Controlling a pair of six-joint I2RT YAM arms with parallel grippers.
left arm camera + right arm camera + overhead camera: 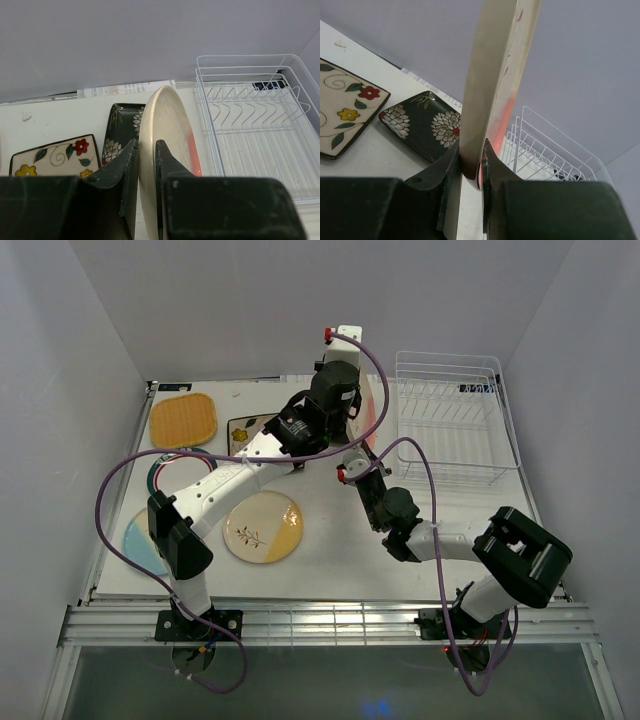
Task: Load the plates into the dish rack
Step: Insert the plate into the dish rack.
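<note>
The left gripper (146,150) is closed on the rim of the pink-cream plate (167,125), which stands upright on edge. The right gripper (470,152) pinches the same plate's rim. The white dish rack (455,415) sits just to its right, not touching it.

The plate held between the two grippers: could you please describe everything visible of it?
The plate is round, cream with a pink-orange band on one face, glossy like glazed ceramic. It stands on edge, left of the dish rack. The left gripper and the right gripper each pinch its rim; nothing else visibly touches it.
</note>
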